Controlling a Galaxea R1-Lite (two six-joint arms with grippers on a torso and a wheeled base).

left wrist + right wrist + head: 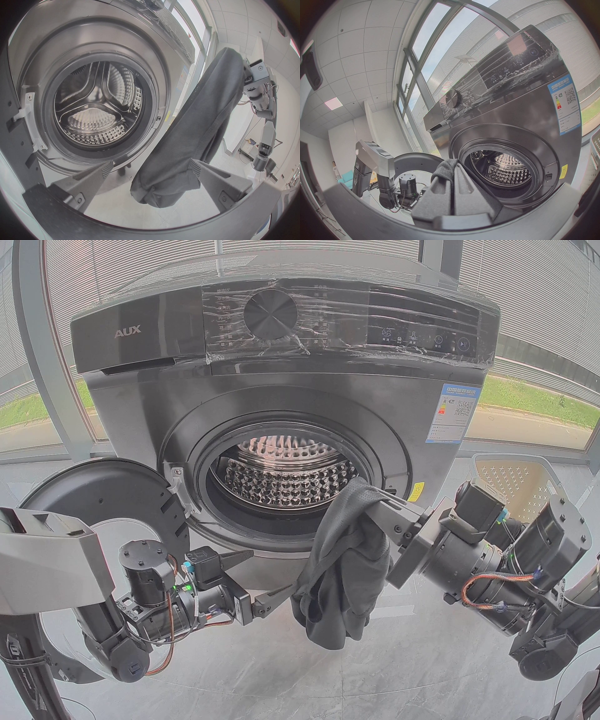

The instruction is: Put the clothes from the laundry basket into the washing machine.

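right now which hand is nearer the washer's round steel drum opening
Right. The right hand holds a dark grey garment at the steel drum opening, lower right; the open left hand sits below it.

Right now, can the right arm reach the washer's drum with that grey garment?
Probably yes. The door stands open to the left, and the right hand, shut on the grey garment, is just before the drum, nothing between.

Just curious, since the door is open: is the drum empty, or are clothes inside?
Empty, as far as it shows: the drum is bare metal, and the grey garment hangs outside it from the right pincer.
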